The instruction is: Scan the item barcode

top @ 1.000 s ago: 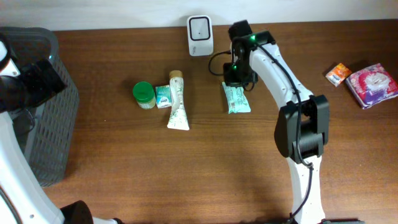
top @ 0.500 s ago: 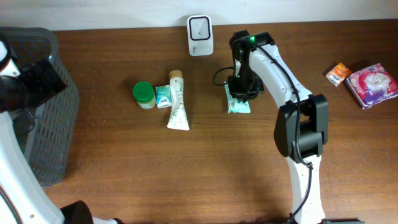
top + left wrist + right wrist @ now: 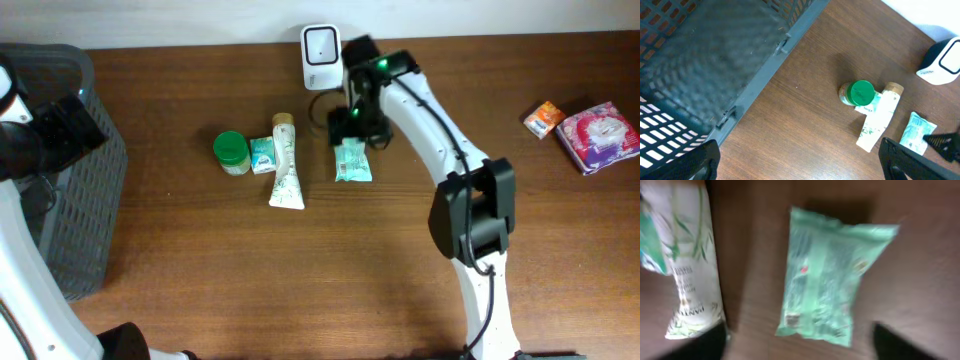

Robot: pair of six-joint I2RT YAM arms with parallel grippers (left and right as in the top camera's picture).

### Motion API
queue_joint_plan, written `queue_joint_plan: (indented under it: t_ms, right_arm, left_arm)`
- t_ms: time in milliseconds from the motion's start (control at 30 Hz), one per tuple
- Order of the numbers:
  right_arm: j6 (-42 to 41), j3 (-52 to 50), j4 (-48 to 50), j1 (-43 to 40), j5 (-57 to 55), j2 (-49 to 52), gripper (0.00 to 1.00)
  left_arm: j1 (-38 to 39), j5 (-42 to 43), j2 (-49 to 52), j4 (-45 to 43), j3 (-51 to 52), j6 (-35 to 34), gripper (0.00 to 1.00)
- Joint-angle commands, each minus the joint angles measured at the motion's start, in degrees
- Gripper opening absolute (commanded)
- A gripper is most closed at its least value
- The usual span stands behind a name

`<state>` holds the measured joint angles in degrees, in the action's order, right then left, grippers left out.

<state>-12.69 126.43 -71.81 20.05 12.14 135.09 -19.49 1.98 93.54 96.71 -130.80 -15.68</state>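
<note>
With the right gripper and left gripper both open and empty, the green packet lay flat at 6 o'clock from the barcode scanner, probably staged for scanning.

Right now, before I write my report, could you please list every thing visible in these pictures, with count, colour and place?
Wooden table: one, brown, under everything.
Plastic lattice basket: one, dark grey, left edge.
Boxy barcode scanner: one, white, far edge, middle.
Green-lidded jar: one, left of the small box.
Small cardboard box: one, teal and white, between jar and tube.
Squeeze tube: one, white with leaf print, lying left of centre.
Soft plastic packet: one, light green, flat, in front of the scanner.
Small wrapped snack: one, orange, far right.
Wrapped pack: one, pink and purple, right edge.
Left gripper: one, black, open, beside the basket.
Right gripper: one, black, open, over the green packet.
</note>
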Motion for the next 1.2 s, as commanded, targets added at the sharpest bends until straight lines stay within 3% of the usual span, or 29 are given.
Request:
queue_joint_plan:
  t_ms: [0, 100, 133, 367, 467, 633, 733, 1067, 1100, 1133, 1167]
  right_arm:
    - [1.92, 1.7, -0.61, -5.7, 0.33, 0.28, 0.99]
    - [1.92, 1.7, -2.12, -13.94, 0.35, 0.28, 1.0]
    - [1.95, 1.64, -2.47, -15.5, 0.35, 0.28, 0.96]
    - [4.52, -4.42, -1.95, -16.59, 0.96, 0.28, 0.99]
    - [12.11, -5.77, -1.53, -16.59, 13.73, 0.31, 0.99]
    - [12.04, -20.5, 12.68, -16.59, 31.43, 0.31, 0.99]
    - [10.49, -25.53, 18.18, -16.41, 35.47, 0.35, 1.0]
    - [0.57, -29.05, 29.24, -9.44, 26.97, 1.75, 0.62]
    - [0.57, -29.05, 29.27, -9.07, 27.04, 2.27, 0.48]
    - [0.57, -29.05, 29.51, -8.81, 27.04, 2.36, 0.27]
    - [0.61, -29.05, 29.66, -8.81, 27.82, 2.36, 0.24]
  left_arm:
    - [-0.17, 0.22, -0.57, 0.02, -0.11, -0.35, 0.99]
    - [-0.17, 0.22, -0.57, 0.02, -0.11, -0.35, 0.99]
    - [-0.17, 0.22, -0.57, 0.02, -0.11, -0.35, 0.99]
    - [-0.17, 0.22, -0.57, 0.02, -0.11, -0.35, 0.99]
    - [-0.17, 0.22, -0.57, 0.0, -0.11, -0.35, 0.99]
    - [-0.17, 0.22, -0.57, 0.02, -0.11, -0.35, 0.99]
    - [-0.17, 0.22, -0.57, 0.0, -0.11, -0.35, 0.99]
    - [-0.17, 0.22, -0.57, 0.0, -0.11, -0.35, 0.99]
    - [-0.17, 0.22, -0.57, 0.02, -0.11, -0.35, 0.99]
    - [-0.17, 0.22, -0.57, 0.02, -0.11, -0.35, 0.99]
    - [-0.17, 0.22, -0.57, 0.0, -0.11, -0.35, 0.99]
